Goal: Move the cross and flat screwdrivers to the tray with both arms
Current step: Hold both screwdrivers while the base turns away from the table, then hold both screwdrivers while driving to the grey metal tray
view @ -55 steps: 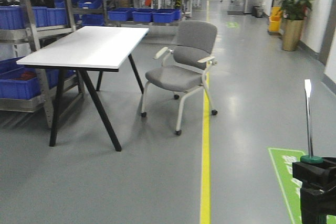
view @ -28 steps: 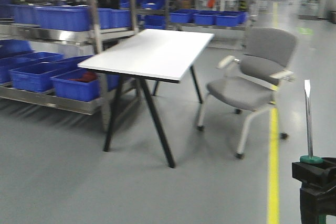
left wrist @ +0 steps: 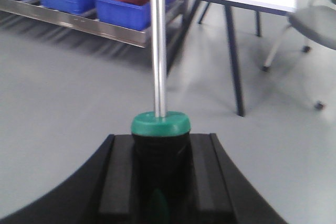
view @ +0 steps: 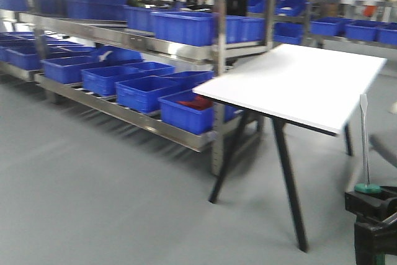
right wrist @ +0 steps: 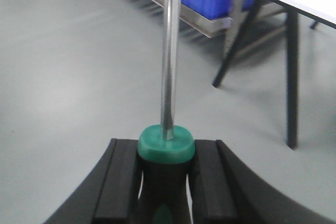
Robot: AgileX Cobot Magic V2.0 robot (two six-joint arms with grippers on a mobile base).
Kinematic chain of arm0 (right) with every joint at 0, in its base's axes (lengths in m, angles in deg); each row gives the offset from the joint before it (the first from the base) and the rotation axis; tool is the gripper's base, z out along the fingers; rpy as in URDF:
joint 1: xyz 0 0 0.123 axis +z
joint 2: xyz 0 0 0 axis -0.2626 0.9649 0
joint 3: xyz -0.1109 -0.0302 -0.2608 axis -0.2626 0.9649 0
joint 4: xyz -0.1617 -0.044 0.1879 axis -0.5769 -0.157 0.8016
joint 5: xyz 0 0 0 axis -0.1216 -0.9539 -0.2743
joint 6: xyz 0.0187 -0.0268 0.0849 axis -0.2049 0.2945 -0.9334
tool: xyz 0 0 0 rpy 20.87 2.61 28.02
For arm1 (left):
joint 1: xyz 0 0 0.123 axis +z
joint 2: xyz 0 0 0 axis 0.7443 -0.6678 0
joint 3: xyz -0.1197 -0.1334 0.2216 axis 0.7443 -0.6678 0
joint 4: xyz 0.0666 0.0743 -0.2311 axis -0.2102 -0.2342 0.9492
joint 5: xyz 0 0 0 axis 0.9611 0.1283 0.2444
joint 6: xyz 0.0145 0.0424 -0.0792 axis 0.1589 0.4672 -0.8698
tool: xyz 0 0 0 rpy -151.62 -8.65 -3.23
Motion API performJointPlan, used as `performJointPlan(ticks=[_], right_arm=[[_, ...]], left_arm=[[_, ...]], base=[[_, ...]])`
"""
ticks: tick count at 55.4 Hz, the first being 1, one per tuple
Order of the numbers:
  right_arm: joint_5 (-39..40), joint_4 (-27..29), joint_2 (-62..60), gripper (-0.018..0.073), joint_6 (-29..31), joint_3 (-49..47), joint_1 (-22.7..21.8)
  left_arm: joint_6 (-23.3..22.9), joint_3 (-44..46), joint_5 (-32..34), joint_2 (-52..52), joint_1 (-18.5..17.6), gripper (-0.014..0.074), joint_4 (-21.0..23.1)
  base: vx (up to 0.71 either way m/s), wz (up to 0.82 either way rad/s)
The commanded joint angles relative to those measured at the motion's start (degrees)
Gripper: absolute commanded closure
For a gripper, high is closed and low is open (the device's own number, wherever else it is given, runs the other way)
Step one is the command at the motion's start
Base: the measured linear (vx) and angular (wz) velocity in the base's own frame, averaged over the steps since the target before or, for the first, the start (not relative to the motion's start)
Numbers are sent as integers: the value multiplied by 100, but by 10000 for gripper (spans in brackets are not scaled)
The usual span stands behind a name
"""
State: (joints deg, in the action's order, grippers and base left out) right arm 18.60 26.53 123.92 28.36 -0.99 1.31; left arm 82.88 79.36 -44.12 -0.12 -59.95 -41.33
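Each wrist view shows a screwdriver standing upright in black jaws. My left gripper [left wrist: 160, 177] is shut on the black-and-green handle of one screwdriver [left wrist: 158, 51], whose grey shaft runs out of the top of the frame. My right gripper [right wrist: 165, 182] is shut on the handle of the other screwdriver [right wrist: 170, 51], its tip also out of frame. In the front view a black gripper [view: 372, 215] at the lower right holds a screwdriver [view: 365, 147] with a flattened blade tip. That is my right arm. The tray is out of view.
A white table [view: 304, 79] on black legs stands ahead to the right. Metal shelving with several blue bins [view: 142, 91] runs along the left and back. A grey chair [left wrist: 315, 22] sits beyond the table. Grey floor lies in front.
The whole front view has swung left: table and chair slid to the right of the frame and the shelving came into view. The held screwdriver stays at the same spot in the frame.
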Motion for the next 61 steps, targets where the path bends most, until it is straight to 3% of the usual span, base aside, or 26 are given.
performJointPlan(ticks=[1,61], right_arm=[[475,-46,-67,567,39,-185,-3],[509,-46,-67,567,39,-185,-3]], left_arm=[[-14,170,495,28,-36,599,78],[-14,170,495,28,-36,599,78]], base=[[56,57],[58,50]])
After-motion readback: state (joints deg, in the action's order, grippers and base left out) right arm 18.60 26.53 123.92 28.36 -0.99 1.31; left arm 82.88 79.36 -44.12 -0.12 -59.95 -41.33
